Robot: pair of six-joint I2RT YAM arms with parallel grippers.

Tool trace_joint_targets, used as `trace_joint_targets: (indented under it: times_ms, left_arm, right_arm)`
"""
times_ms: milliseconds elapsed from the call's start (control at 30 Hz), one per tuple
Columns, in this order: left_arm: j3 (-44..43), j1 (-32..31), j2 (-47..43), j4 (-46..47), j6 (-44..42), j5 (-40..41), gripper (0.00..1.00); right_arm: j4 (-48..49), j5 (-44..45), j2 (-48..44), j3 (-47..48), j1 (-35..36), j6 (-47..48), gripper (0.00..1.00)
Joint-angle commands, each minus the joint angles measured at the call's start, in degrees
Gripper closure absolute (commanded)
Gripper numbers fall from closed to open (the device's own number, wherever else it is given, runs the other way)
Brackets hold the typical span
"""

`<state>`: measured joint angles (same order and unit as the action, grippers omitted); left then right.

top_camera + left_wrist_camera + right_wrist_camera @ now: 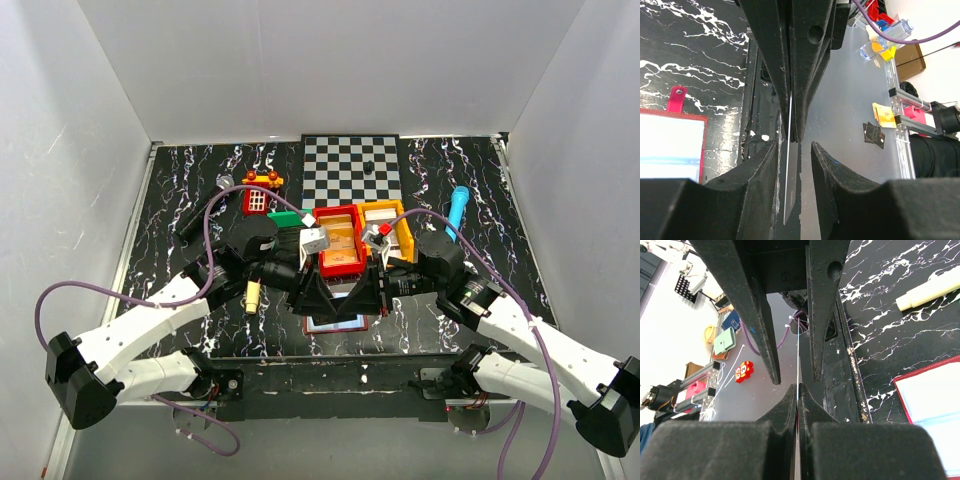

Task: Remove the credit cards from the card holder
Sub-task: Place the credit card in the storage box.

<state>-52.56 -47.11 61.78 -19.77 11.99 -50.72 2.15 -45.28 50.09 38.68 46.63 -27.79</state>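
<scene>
**Dark-red holder flat, one card pinched above it**

Lying open on the black, white-veined marble-pattern surface: the dark-red wallet-like card holder. Pale bluish plastic sleeves facing up, short red tab at one edge.

Directly above the holder, clenched tight in the right end effector: a thin, flat plastic credit card. Seen edge-on, clear of the sleeves.

Straddling that same card from the opposite side: the left end effector. Fingers parted, card between them with a gap on either side, closer to one finger.

Just beyond the holder: a red plastic bin and a yellow plastic bin, side by side. Left of the holder: a cream-coloured marker.
</scene>
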Motion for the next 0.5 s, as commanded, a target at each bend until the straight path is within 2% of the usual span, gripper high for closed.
trace_joint_targets:
  times_ms: [0, 167, 233, 333, 467]
  left_arm:
    - [-2.73, -0.17, -0.52, -0.45, -1.44, 1.58, 0.68]
    - [-3.52, -0.17, -1.57, -1.06, -1.88, 4.13, 0.58]
    - [-3.69, -0.09, -1.84, -1.15, -1.97, 5.28, 0.56]
    - [-3.61, -0.08, -1.84, -1.15, -1.97, 5.28, 0.57]
    - [-3.17, -0.08, -2.19, -1.15, -2.14, 6.51, 0.67]
  right_arm:
    - [3.74, -1.3, 0.01, 0.0, 0.39, -0.51, 0.99]
    - [3.56, -1.39, 0.1, -0.18, 0.39, -0.42, 0.99]
    - [3.47, -1.39, -0.07, -0.27, 0.39, -0.07, 0.99]
    - [3.47, -1.22, -0.16, -0.53, 0.39, 0.02, 0.99]
    - [3.56, -1.04, -0.34, -0.88, 0.39, 0.02, 0.99]
